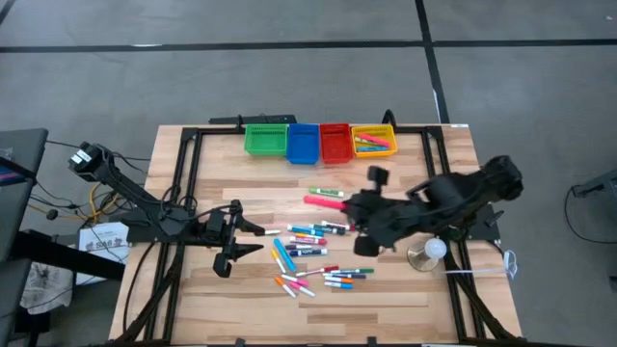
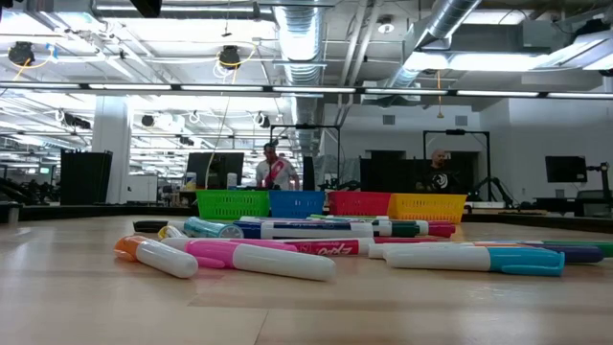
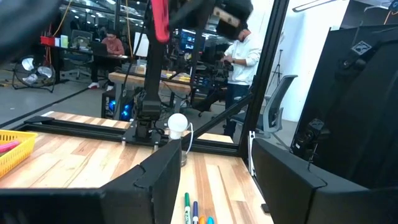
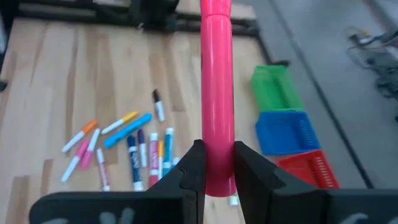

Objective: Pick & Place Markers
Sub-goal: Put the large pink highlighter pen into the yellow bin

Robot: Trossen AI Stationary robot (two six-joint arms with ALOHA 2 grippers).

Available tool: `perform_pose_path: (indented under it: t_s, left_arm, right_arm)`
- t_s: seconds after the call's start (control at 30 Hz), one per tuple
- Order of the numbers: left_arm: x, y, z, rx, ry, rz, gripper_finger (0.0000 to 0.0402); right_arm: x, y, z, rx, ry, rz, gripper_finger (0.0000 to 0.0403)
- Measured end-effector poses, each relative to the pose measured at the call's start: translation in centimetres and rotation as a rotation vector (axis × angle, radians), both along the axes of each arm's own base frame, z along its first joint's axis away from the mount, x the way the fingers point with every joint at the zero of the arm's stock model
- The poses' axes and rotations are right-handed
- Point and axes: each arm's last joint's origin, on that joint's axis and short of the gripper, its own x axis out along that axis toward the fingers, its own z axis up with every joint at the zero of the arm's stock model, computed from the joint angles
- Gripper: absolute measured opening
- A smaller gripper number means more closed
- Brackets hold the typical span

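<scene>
Pink marker (image 4: 216,93) is pinched near one end by the right gripper (image 4: 217,165), fingers closed on its barrel, held above the bench (image 1: 405,289) just short of the bin row. Looks light, stiff, smooth plastic, so prob. slippery; a mid-barrel hold would stop it swinging. Other markers (image 1: 313,255) lie loose on the bench, further from the yellow bin (image 1: 374,141), which has a few inside. Left gripper (image 1: 231,251) waits beside the pile, fingers open, empty.

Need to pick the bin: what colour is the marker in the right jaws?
Pink marker, clearest in the right wrist view.
</scene>
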Motion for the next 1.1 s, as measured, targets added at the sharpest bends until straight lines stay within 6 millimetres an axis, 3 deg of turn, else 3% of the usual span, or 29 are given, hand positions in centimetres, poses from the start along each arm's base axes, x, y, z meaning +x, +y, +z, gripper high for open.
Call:
perform_pose_path:
  t_s: [0.2, 0.43, 0.63, 1.1]
  left_arm:
    - [0.0, 0.0, 0.0, 0.0, 0.0, 0.0, 0.0195]
    - [0.0, 0.0, 0.0, 0.0, 0.0, 0.0, 0.0195]
    - [0.0, 0.0, 0.0, 0.0, -0.001, 0.0, 0.0195]
    - [0.0, 0.0, 0.0, 0.0, -0.001, 0.0, 0.0195]
  right_arm:
    - [-2.0, 0.7, 1.2, -0.011, -0.076, -0.009, 0.0055]
    - [-2.0, 1.5, 0.9, -0.028, -0.072, -0.001, 0.0055]
    - [-0.6, 2.0, -0.3, -0.047, -0.032, -0.006, 0.0055]
    - [5.3, 4.0, -5.1, -0.074, 0.074, 0.05, 0.0055]
